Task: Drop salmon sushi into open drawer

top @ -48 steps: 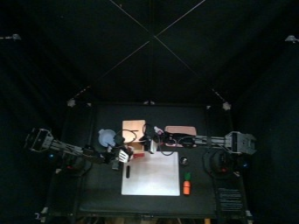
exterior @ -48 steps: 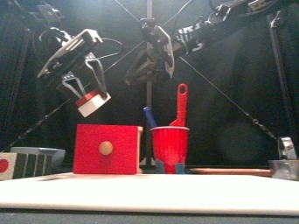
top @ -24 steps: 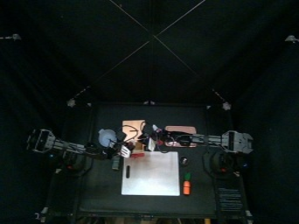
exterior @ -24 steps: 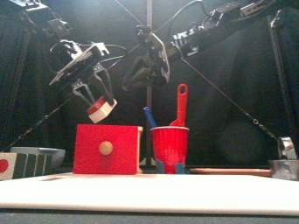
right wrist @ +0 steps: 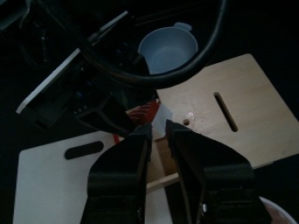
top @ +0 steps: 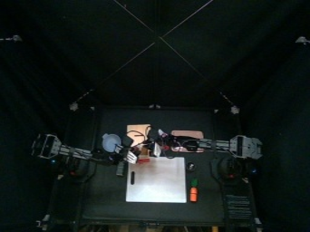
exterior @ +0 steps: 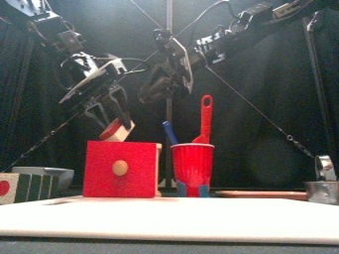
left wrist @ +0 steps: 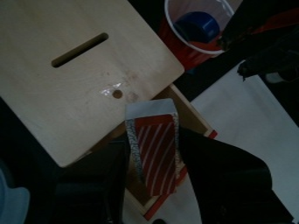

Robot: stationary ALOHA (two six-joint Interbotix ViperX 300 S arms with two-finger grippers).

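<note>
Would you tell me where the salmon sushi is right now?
The salmon sushi is held in the left claw, hanging just above the red-fronted drawer, left of the red cup.

The left gripper (left wrist: 156, 171) grips the salmon sushi (left wrist: 155, 147) between its jaws, above the drawer (left wrist: 187, 131), beside a light wooden board (left wrist: 82, 70).

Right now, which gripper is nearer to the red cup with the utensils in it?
The right. The right gripper hangs above the red cup, slightly toward the drawer. The left gripper, shut on the salmon sushi, is farther off, above the drawer.
</note>
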